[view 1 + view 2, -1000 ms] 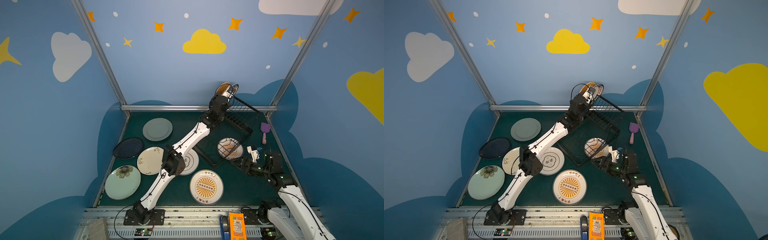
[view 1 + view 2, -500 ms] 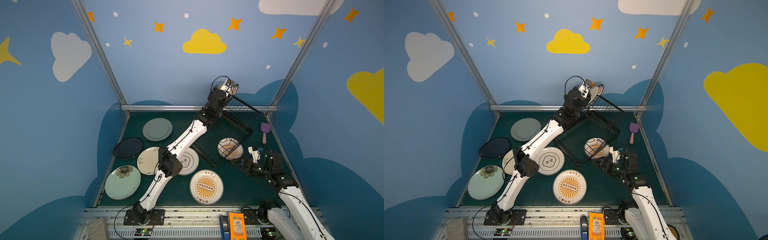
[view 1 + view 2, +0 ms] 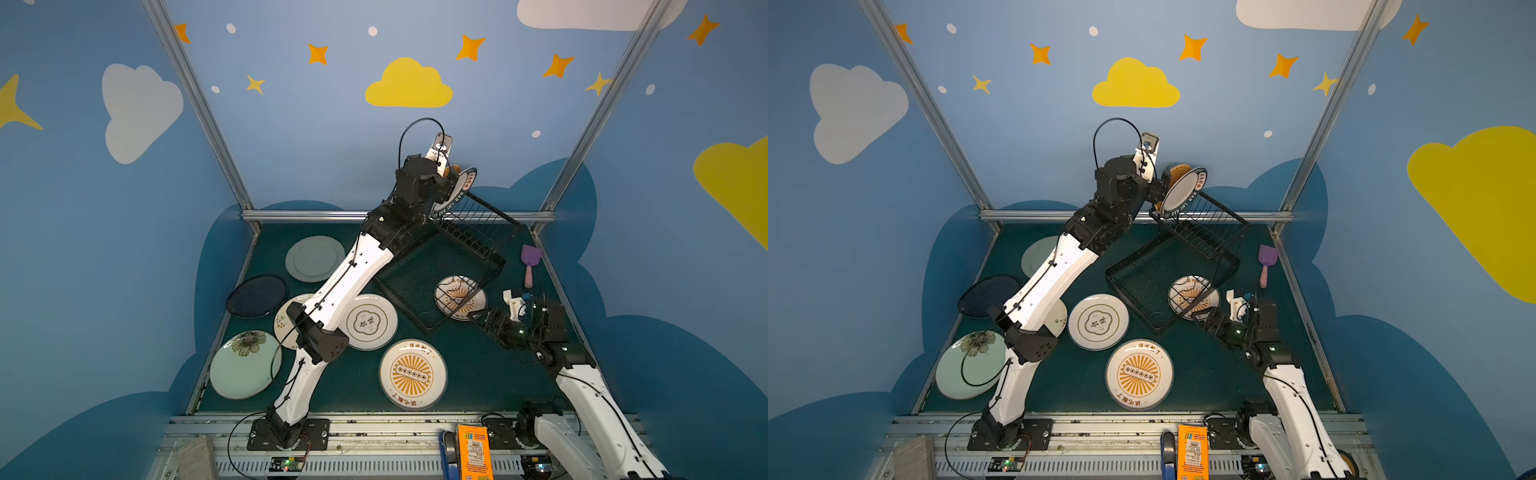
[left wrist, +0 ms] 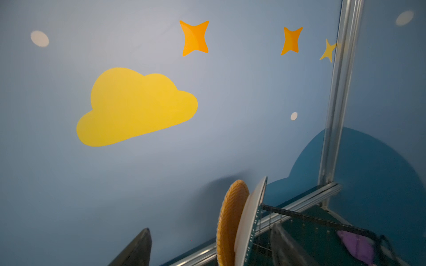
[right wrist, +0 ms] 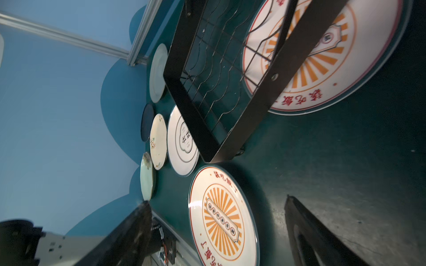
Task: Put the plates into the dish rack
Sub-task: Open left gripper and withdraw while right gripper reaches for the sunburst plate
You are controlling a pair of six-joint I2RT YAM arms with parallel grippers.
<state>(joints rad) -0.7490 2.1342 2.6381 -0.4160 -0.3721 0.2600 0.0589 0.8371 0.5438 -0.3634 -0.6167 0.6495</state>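
The black wire dish rack (image 3: 399, 303) (image 3: 1129, 301) stands at the back right. In its raised section an orange-patterned plate (image 4: 230, 218) and a white lettered plate (image 3: 455, 189) (image 3: 1183, 191) stand on edge. My left gripper (image 4: 212, 230) is open there, its fingers wide on either side of both plates, touching neither. A sunburst plate (image 3: 459, 297) lies partly under the rack's near corner. Beside it, low over the table, my right gripper (image 3: 473, 313) (image 5: 216, 200) is open and empty. Flat on the table lie a second sunburst plate (image 3: 412, 374) and flower-outline (image 3: 370, 322), cream (image 3: 286, 316), mint (image 3: 245, 365), navy (image 3: 255, 296) and grey-green (image 3: 313, 257) plates.
A purple scoop (image 3: 530, 262) lies right of the rack by the side wall. An orange box (image 3: 473, 453) sits on the front rail. Aluminium posts and blue walls close in the table. My left arm stretches over the cream and flower-outline plates.
My left gripper has risen at the rack's raised end and opened, letting go of the white lettered plate, which now stands in the rack. The right arm has shifted slightly to the right.
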